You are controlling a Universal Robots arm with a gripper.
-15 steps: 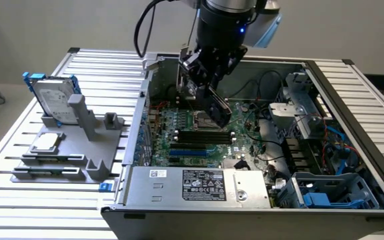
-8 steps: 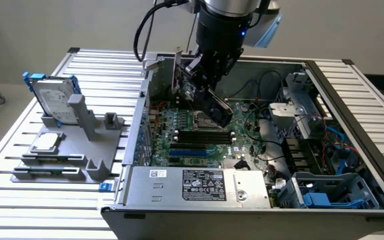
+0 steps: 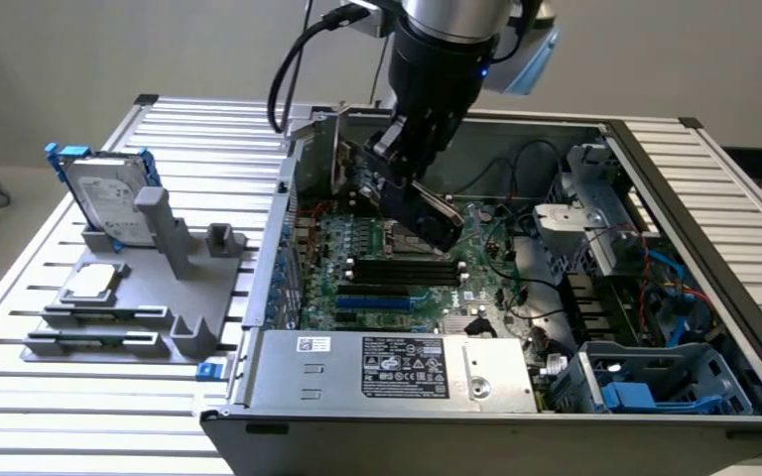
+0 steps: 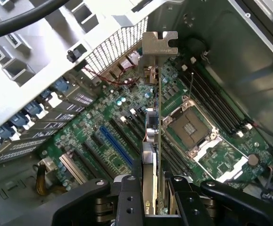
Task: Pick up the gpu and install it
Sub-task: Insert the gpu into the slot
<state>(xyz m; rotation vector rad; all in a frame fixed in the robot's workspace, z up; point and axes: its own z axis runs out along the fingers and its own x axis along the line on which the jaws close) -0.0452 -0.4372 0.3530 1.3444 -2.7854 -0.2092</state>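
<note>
Here the gripper point(image 4: 157, 207) is clenched on the gpu point(image 4: 159, 108), which hangs edge-on above the motherboard point(image 4: 79, 136), its long axis running straight out from the jaws to the silver bracket point(image 4: 160, 47).

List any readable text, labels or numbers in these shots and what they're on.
Nothing reads clearly enough to quote.
The black label on the power supply: print and marks too small.
The white sticker beside it: too small.
The hard drive label: blurred.
The gpu in the pincer: no legible marking.
</note>
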